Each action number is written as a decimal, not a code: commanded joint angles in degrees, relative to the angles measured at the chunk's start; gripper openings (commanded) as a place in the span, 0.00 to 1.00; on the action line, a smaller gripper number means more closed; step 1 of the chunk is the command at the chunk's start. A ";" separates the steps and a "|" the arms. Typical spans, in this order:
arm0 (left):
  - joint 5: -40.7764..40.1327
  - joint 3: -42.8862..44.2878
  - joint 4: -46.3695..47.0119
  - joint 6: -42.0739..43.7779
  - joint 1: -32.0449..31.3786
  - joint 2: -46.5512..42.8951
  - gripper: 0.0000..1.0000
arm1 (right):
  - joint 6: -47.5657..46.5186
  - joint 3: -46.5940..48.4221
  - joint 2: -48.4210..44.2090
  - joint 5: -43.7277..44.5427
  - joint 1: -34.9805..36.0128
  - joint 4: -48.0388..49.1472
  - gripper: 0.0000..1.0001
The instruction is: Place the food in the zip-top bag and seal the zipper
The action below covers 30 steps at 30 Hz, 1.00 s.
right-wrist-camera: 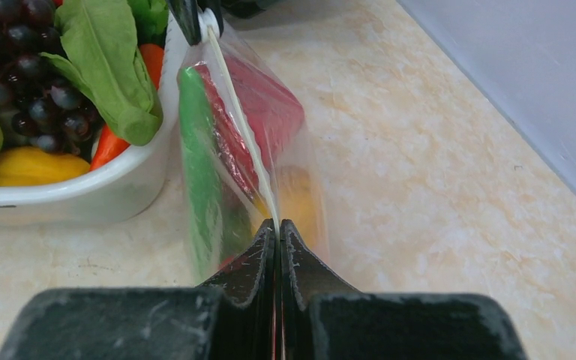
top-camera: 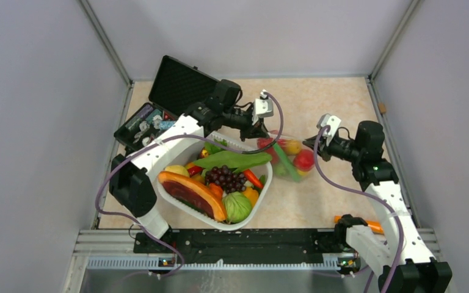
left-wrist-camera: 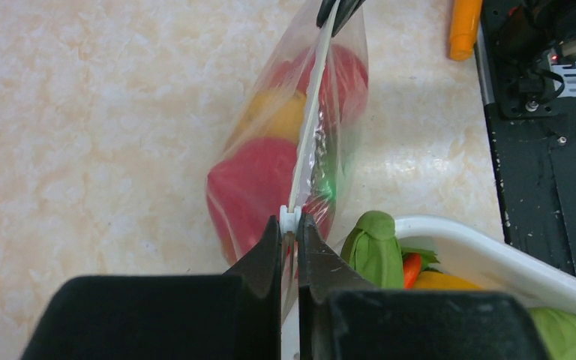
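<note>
The zip-top bag (top-camera: 288, 157) hangs stretched between both grippers, just right of the basket. Through its clear plastic I see the food: red pieces (left-wrist-camera: 259, 180), a yellow lemon (left-wrist-camera: 279, 116) and a long green pod (right-wrist-camera: 195, 150). The zipper (left-wrist-camera: 311, 112) runs as a taut pale strip from one gripper to the other. My left gripper (left-wrist-camera: 290, 223) is shut on the zipper's end at the small white slider (left-wrist-camera: 289, 215). At the opposite end my right gripper (right-wrist-camera: 277, 223) is shut on the zipper (right-wrist-camera: 240, 124). In the top view the left gripper (top-camera: 262, 131) and the right gripper (top-camera: 310, 142) face each other.
A white oval basket (top-camera: 265, 188) left of the bag holds a papaya slice, dark grapes and green leaves. An open black hard case (top-camera: 177, 85) stands at the back left. An orange item (top-camera: 372, 226) lies by the right arm's base. Grey walls enclose the table.
</note>
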 commanded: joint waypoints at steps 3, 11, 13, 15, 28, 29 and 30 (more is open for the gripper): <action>-6.02 -1.30 -4.40 2.03 4.14 -4.59 0.00 | -0.68 2.53 -0.14 6.19 -0.49 -0.43 0.00; -6.92 -1.43 -6.34 2.70 5.38 -4.53 0.00 | -0.59 2.41 0.27 6.31 -0.47 -0.32 0.00; -7.16 -1.50 -6.55 2.79 5.53 -4.64 0.00 | -0.59 2.39 0.18 6.33 -0.50 -0.35 0.00; -7.27 -1.66 -6.37 2.83 5.79 -4.67 0.00 | -0.57 2.31 0.11 6.20 -0.50 -0.27 0.00; -2.99 -7.17 11.27 -11.33 5.80 -7.55 0.77 | 1.61 0.60 -2.45 1.74 -0.47 4.05 0.00; -3.26 -8.02 14.15 -13.22 5.74 -8.26 0.82 | 2.08 0.51 -2.67 2.00 -0.46 4.96 0.00; -3.44 -8.93 15.59 -14.45 5.76 -9.12 0.88 | 2.69 0.40 -2.98 2.17 -0.51 5.80 0.00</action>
